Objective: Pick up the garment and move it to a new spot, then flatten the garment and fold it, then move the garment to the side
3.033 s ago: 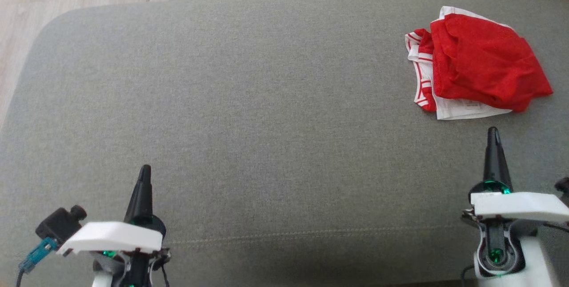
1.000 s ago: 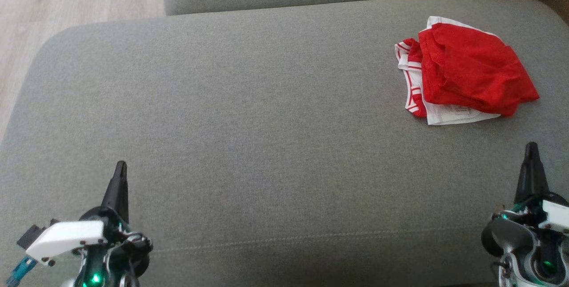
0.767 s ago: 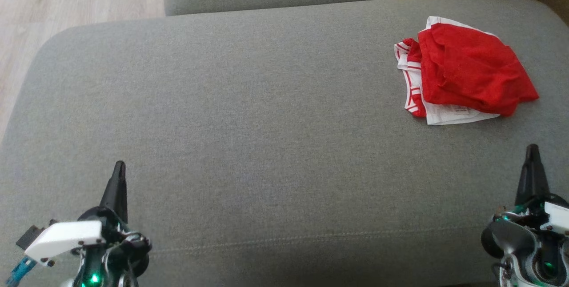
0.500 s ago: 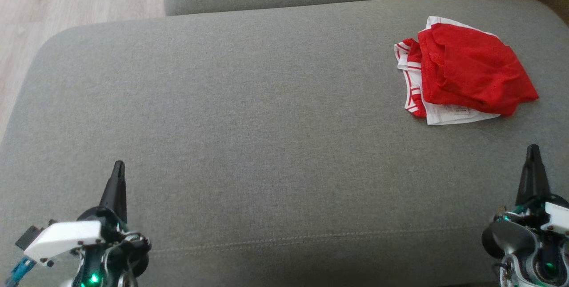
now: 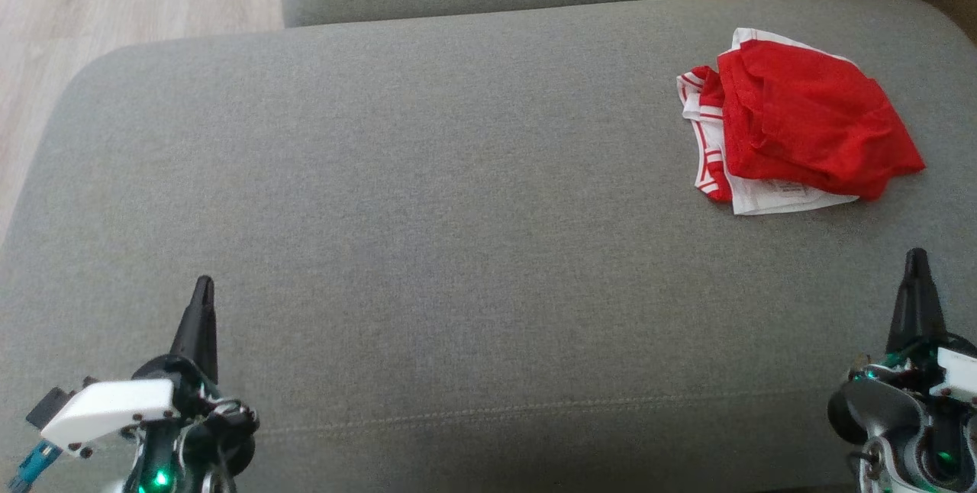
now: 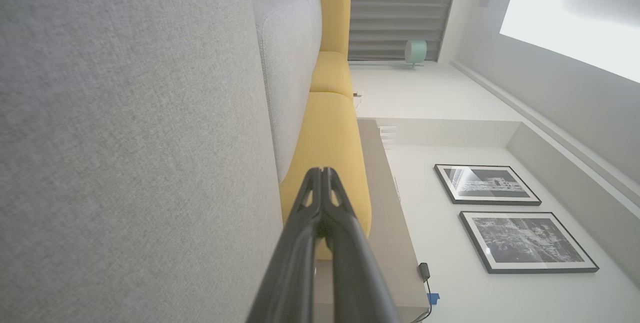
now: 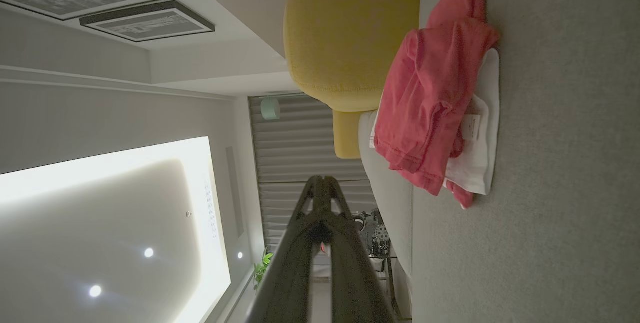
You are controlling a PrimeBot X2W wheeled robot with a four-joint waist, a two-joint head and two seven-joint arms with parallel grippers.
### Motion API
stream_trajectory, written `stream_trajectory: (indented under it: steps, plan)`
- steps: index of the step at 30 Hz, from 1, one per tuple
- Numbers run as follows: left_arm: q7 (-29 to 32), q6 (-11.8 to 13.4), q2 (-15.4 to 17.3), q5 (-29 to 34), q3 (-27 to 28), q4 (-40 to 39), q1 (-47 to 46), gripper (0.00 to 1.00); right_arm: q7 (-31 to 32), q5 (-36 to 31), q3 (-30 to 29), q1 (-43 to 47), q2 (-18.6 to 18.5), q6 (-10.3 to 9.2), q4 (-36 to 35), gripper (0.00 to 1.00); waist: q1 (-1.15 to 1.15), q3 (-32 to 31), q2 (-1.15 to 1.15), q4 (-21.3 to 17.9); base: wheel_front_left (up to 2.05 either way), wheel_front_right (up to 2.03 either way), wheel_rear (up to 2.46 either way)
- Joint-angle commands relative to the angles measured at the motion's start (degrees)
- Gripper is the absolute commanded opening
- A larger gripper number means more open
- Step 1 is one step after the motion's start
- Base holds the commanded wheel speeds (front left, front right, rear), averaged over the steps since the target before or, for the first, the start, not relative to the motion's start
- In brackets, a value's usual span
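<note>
The red and white garment (image 5: 801, 123) looks loosely folded at the far right of the cushion (image 5: 427, 195), left gripper (image 5: 203, 287) and right gripper (image 5: 914, 260) both pinched shut and empty, so probably best to steer them clear of it.

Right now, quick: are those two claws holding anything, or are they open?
Left gripper: closed, holding nothing.
Right gripper: closed, holding nothing; the red garment lies apart from it on the sofa cushion.

The red garment (image 5: 809, 119) with white striped trim lies folded in a loose bundle. It rests on the grey cushion (image 5: 427, 203), far right.
</note>
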Motion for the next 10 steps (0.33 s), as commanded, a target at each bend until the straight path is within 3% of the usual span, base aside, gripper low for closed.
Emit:
stream_trajectory:
  steps: [1,10]
  plan:
    - [0.44,-0.43,0.69,0.23,2.2,-1.52,-3.23,0.0,0.42,-0.16,1.2,-1.41,-0.26,0.28,-2.35,0.0,0.0,0.0,0.0,0.0,0.0,0.0,0.0]
    - [0.57,-0.43,0.57,0.37,2.37,-1.51,-3.25,0.0,0.53,-0.27,1.07,-1.43,-0.17,0.28,-2.34,0.0,0.0,0.0,0.0,0.0,0.0,0.0,0.0]
